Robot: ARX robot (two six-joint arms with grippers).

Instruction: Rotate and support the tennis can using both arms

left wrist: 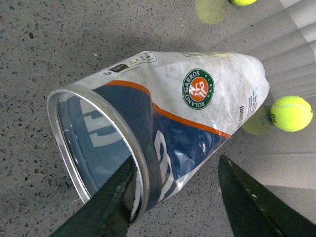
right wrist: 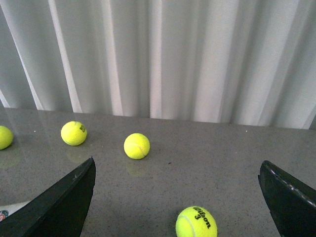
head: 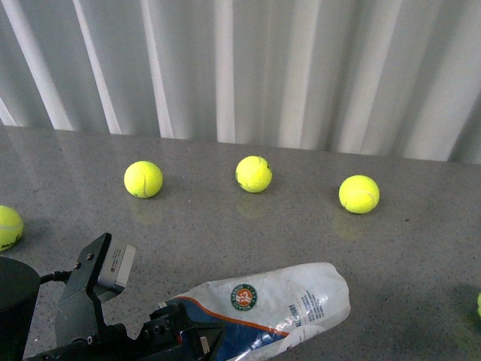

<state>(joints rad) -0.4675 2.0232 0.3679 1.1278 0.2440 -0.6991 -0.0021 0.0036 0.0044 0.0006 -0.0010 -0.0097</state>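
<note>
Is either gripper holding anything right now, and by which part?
Nothing is gripped. The left gripper is open astride the rim of the tennis can, one of its fingers at the mouth, the other clear outside. The right gripper is open, empty.

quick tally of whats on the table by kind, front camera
tennis balls: 5, two of them cut off by the frame edges
tennis can: 1, lying on its side
total: 6
</note>
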